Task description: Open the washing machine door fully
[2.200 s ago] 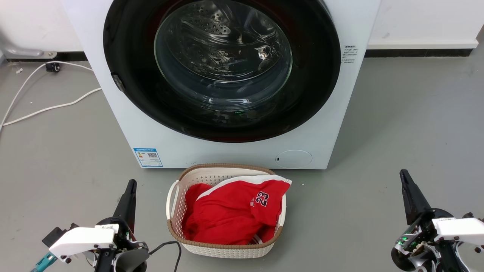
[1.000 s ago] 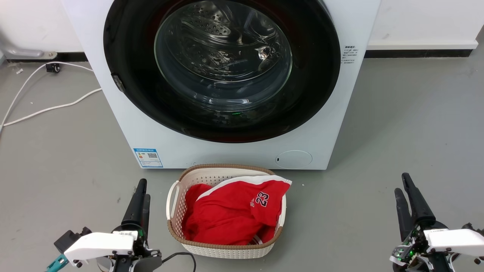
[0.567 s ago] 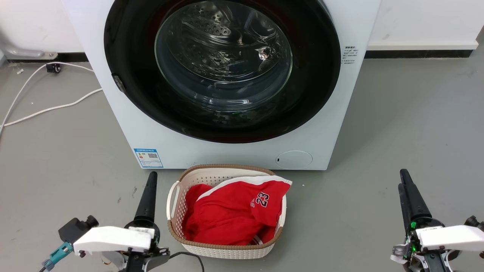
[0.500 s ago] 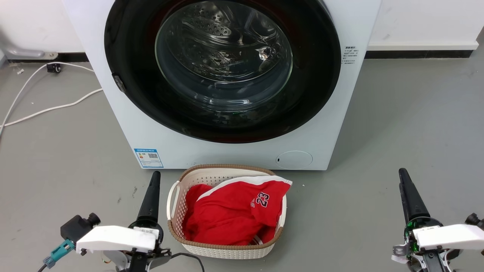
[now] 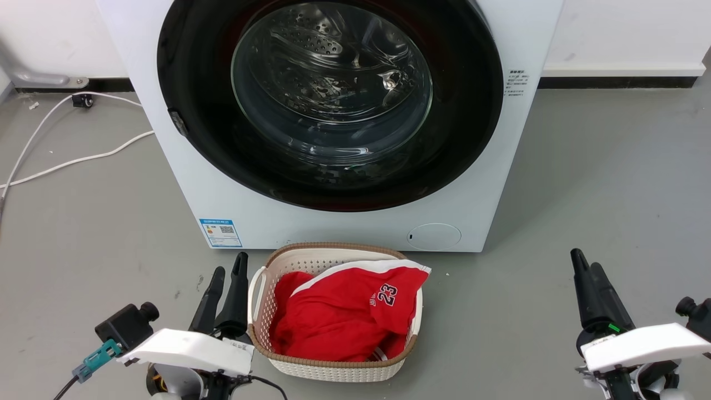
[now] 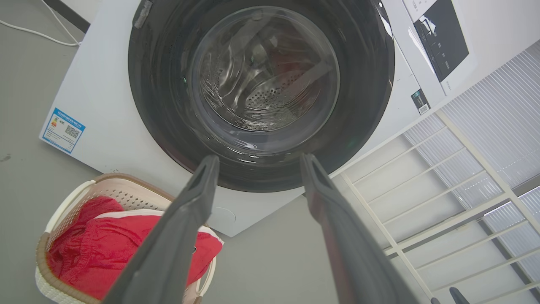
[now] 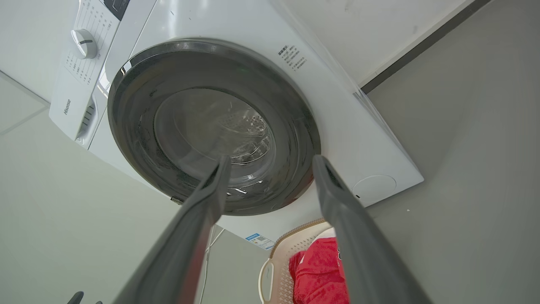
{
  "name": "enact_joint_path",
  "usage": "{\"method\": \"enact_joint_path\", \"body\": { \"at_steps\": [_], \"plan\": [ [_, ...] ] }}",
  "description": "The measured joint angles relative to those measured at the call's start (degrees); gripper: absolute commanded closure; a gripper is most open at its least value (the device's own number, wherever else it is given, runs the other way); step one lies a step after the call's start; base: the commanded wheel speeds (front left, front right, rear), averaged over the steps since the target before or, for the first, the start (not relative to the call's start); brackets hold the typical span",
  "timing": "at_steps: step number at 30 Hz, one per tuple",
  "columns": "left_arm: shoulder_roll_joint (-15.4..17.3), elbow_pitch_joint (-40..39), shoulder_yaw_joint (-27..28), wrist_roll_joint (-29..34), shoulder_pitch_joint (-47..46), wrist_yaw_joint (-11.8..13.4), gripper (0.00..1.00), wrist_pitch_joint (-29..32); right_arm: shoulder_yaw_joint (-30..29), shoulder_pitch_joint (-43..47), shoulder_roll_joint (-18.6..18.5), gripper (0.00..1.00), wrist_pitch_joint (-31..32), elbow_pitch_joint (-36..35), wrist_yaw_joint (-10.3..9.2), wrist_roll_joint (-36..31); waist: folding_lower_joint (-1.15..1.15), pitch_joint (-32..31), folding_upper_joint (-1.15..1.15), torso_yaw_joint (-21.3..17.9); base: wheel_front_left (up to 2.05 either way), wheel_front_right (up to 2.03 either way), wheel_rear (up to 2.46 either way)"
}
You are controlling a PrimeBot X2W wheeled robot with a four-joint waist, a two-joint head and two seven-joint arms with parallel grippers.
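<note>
The washing machine (image 5: 233, 200) stands white and square on the grey floor (image 5: 611, 183), its back to the wall. The washing machine door (image 5: 472, 111), a glossy black ring around a bulging glass bowl, lies flat against the front, closed, with the steel drum showing through the glass. Just in front of the machine sits a pale basket (image 5: 333, 369) holding a red jersey (image 5: 333, 322) numbered 23. The left gripper (image 5: 230, 263) hangs low just beside the basket's left handle, fingers apart and empty. The right gripper (image 5: 586, 260) is well off to the right above the floor, fingers likewise parted and empty. Both point toward the door, well short of it. A blue label (image 5: 220, 232) marks the machine's lower left corner.
</note>
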Motion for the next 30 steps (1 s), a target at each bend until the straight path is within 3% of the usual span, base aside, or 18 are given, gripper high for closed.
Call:
{"method": "enact_joint_path", "body": {
  "at_steps": [18,30],
  "plan": [
    [2.03,0.14,-2.93,20.23,-0.14,0.09,0.0,-3.2,-0.64,0.59,0.97,0.0,2.67,-2.6,0.04,-19.39,0.0,-0.18,0.0,0.27,0.0,0.0,0.0],
    [2.89,0.74,-4.85,28.29,-1.01,1.31,0.0,-4.78,-1.67,2.02,2.03,0.0,3.67,-5.27,0.04,-27.72,0.0,-0.21,0.0,0.19,0.0,0.0,0.0]
  ]
}}
